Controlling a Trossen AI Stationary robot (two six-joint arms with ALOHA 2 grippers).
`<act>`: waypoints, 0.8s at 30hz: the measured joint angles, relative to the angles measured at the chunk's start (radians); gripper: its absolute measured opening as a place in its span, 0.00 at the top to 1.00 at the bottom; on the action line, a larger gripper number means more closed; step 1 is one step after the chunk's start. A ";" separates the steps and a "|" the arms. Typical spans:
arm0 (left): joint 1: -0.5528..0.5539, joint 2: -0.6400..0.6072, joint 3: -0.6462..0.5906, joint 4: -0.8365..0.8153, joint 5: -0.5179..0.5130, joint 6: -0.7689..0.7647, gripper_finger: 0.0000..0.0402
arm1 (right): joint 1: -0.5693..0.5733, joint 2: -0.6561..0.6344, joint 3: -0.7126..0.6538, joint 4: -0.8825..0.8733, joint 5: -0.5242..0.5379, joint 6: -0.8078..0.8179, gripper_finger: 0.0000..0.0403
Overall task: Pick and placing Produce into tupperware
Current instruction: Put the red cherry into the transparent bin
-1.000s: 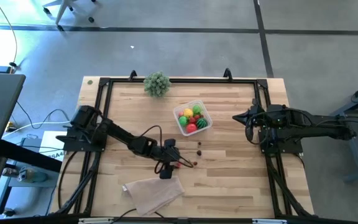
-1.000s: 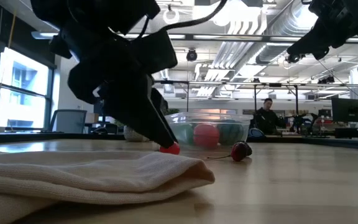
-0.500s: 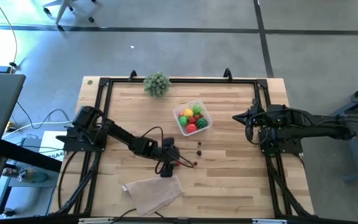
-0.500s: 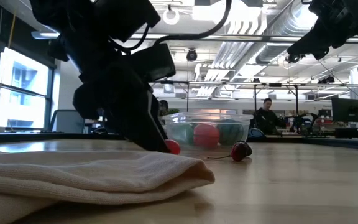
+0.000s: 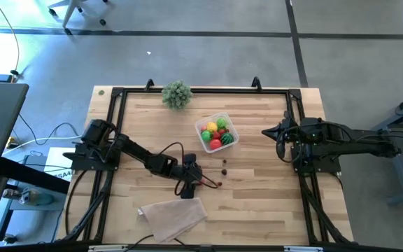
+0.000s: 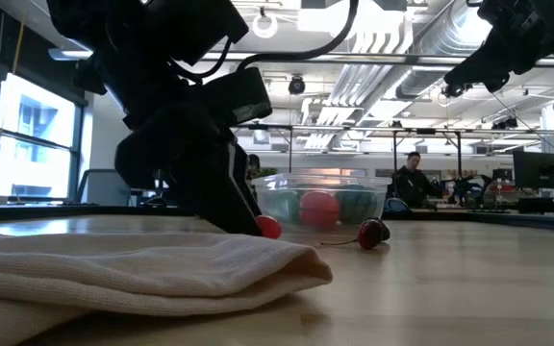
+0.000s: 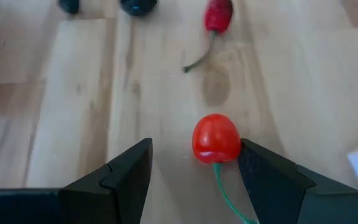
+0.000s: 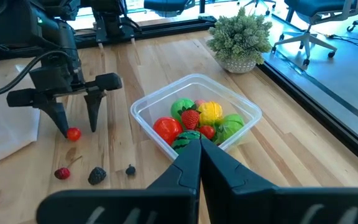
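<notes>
The tupperware [image 5: 217, 133], far of table centre, already holds several produce [image 8: 194, 121]; a cherry [image 7: 215, 138] and three small pieces [image 8: 95, 174] remain loose on the table [image 5: 257, 203]. The left gripper [image 7: 194, 165] stands spread astride the cherry, one finger touching it, not yet pinching; the right gripper [image 8: 194, 163], pressed together, waits at the right edge. The surface is pale wood with a cloth [image 5: 172, 215] at the near side, and an open office lies beyond.

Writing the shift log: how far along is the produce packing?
Done: several fruits sit in the tupperware. In hand: the open left hand straddles a red cherry on the table, not gripped. Left: three small pieces nearby. The right hand waits, shut.
</notes>
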 joint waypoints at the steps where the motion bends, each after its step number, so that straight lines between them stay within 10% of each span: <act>1: 0.000 0.000 0.000 0.000 0.004 0.007 0.45 | 0.000 0.000 0.000 0.000 0.000 0.000 1.00; 24: 0.000 0.000 -0.001 0.023 0.059 0.038 0.70 | 0.000 0.000 0.000 0.000 0.000 0.000 1.00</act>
